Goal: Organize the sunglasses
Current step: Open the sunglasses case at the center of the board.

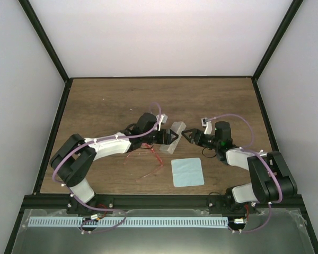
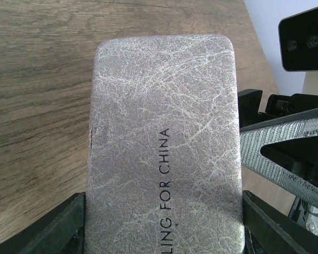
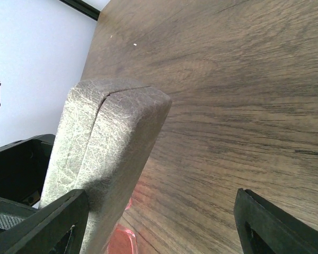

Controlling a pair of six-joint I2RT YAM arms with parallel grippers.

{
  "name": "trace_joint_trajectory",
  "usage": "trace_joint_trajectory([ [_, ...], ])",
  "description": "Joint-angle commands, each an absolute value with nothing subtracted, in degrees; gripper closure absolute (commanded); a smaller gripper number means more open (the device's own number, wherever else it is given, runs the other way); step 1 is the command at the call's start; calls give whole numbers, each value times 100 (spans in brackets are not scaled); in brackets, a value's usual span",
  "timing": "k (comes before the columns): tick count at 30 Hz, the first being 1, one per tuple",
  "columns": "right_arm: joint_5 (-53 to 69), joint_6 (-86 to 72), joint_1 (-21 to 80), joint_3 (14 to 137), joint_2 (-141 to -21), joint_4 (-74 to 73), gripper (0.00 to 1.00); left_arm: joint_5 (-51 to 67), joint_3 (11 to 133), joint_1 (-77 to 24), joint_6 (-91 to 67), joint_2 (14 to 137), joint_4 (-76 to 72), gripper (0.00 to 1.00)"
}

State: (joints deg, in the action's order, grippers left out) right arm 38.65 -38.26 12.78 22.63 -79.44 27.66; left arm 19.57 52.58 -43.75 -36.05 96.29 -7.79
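Observation:
The red wire-framed sunglasses lie on the wooden table just in front of my left forearm, and a pink-red part of them shows under the case in the right wrist view. My left gripper is shut across the width of the grey oblong case, which is closed and tilted off the table. My right gripper stands open beside the case. Its left finger is right next to the case's edge, and the case's end and a pink-red bit of the sunglasses show between the jaws.
A pale blue square cloth lies flat near the front edge, between the two arms. Black frame rails border the table on the left, right and back. The right gripper's finger shows close by in the left wrist view.

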Motion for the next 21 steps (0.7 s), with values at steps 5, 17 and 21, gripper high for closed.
trace_joint_trajectory([
  [5,3949,-3798,1248,2260,-7688,2961,22,1860,5330,-4370,-3506,9639,-1049,42],
  [17,4178,-3784,1251,2389,-8046,2959,21,2338,5226,-4376,-3702,9536,-1330,41],
  [21,4036,-3716,1256,2471,-8130,2720,21,2476,5227,-4375,-3753,9570,-1420,41],
])
